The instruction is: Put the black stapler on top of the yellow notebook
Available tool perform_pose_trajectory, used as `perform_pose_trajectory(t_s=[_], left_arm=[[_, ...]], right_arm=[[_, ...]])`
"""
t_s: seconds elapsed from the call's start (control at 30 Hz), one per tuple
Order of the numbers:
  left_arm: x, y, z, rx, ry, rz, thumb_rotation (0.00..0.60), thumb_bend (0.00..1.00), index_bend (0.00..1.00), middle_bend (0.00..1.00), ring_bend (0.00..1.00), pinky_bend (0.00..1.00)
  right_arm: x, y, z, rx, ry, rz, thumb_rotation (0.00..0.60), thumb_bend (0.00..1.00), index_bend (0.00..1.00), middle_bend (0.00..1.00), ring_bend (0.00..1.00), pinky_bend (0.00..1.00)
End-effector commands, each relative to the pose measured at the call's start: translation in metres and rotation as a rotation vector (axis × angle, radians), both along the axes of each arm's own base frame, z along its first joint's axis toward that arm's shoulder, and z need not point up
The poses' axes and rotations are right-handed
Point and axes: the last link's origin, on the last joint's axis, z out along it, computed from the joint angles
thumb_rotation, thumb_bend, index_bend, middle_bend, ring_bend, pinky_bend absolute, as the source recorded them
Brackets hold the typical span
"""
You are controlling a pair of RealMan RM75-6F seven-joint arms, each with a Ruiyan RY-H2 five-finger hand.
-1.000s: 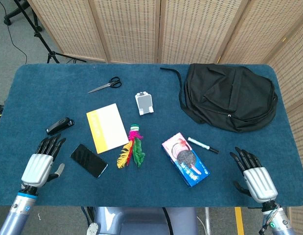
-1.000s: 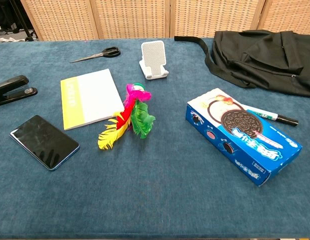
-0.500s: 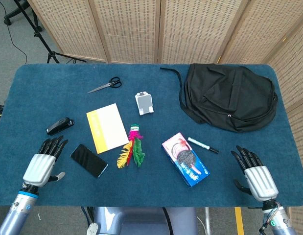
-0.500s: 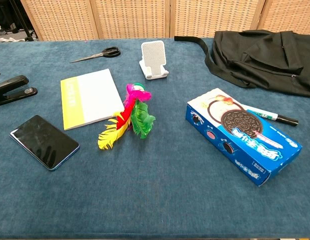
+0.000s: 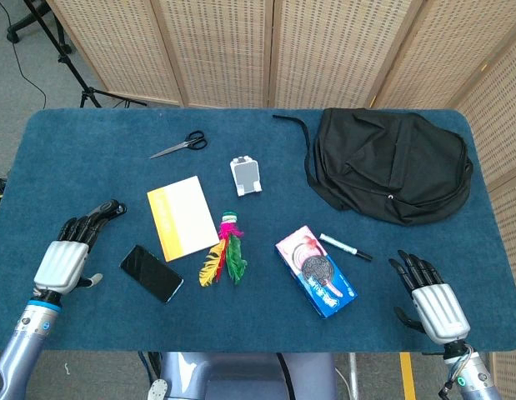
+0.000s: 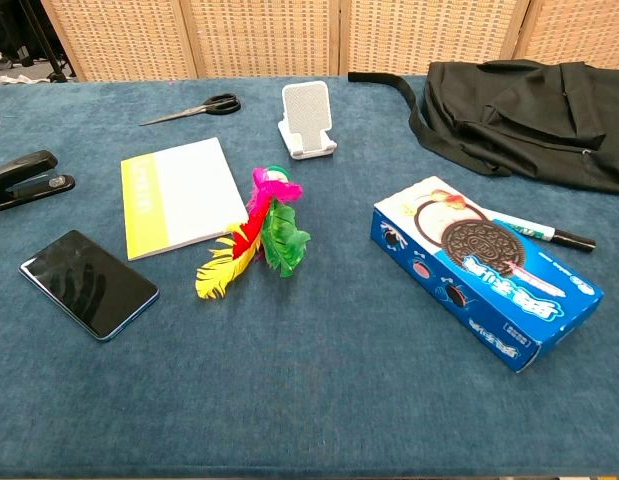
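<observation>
The black stapler [image 6: 25, 179] lies on the blue table left of the yellow notebook [image 6: 179, 195], apart from it. In the head view my left hand [image 5: 66, 254] is open, and its outstretched fingers [image 5: 95, 218] hide the left end of the stapler. The chest view shows the stapler bare, with no finger on it. The yellow notebook [image 5: 181, 217] lies flat to the right of that hand. My right hand [image 5: 429, 297] rests open and empty at the near right of the table.
A black phone [image 5: 151, 272] lies just right of my left hand. Coloured feathers [image 5: 226, 252], a cookie box [image 5: 316, 271], a marker [image 5: 345, 247], a phone stand [image 5: 245, 175], scissors [image 5: 181, 146] and a black backpack [image 5: 391, 162] are spread over the table.
My left hand has moved forward and slightly left, its fingers now reaching over the stapler. The right hand has barely shifted. The stapler has not moved.
</observation>
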Motion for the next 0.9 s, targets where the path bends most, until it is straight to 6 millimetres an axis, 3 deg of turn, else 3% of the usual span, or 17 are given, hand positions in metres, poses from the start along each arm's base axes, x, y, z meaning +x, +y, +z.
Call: perform_pose_trajectory(t_s=[0.03,0.3,0.67,0.9], left_arm=[[0.0,0.017,0.003,0.01,0.022,0.006,0.6,0.11,0.0,0.0,0.0,0.01],[-0.011,0.059,-0.011,0.006,0.018,0.103,0.6,0.11,0.0,0.0,0.0,0.01],[-0.014,0.088,-0.03,-0.008,0.029,0.164,0.6,0.11,0.0,0.0,0.0,0.01],[-0.01,0.096,-0.037,0.002,0.016,0.173,0.6,0.11,0.0,0.0,0.0,0.01]], right_arm=[[0.0,0.0,0.0,0.0,0.0,-0.001,0.6,0.34,0.0,0.0,0.0,0.11],[0.0,0.0,0.0,0.001,0.001,0.0,0.6,0.34,0.0,0.0,0.0,0.11],[0.0,-0.001,-0.002,0.007,0.007,0.001,0.6,0.34,0.0,0.0,0.0,0.11],[0.0,-0.001,-0.002,0.005,0.007,0.002,0.6,0.33,0.0,0.0,0.0,0.11]])
